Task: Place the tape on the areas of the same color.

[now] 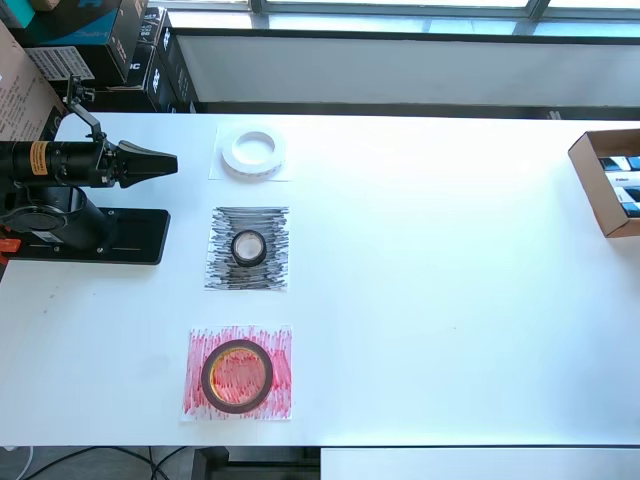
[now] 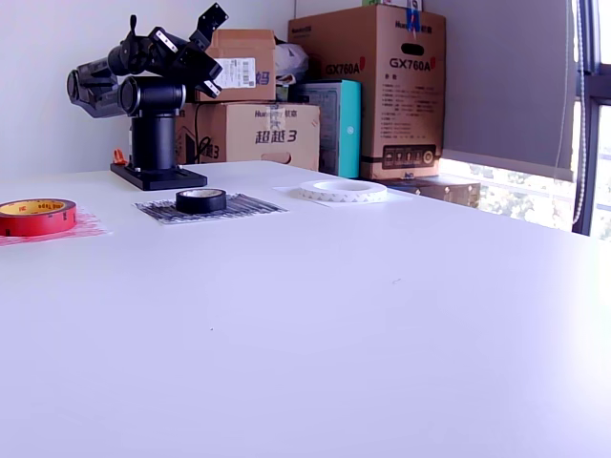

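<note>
White table [image 1: 450, 300] held three rolls on matching sheets; your gripper [image 1: 165, 163], empty, looked nearly closed; black roll [image 1: 249, 247] seemed light, stiff; grip its rim.

Bright window daylight, tabletop glare, sharp focus

Overhead view straight down on table [image 1: 450, 300], exterior view low, table-level, both sharing tabletop

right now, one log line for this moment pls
white roll: on white sheet | black roll: on black sheet | red roll: on red sheet | tool: empty, retracted near base
</note>
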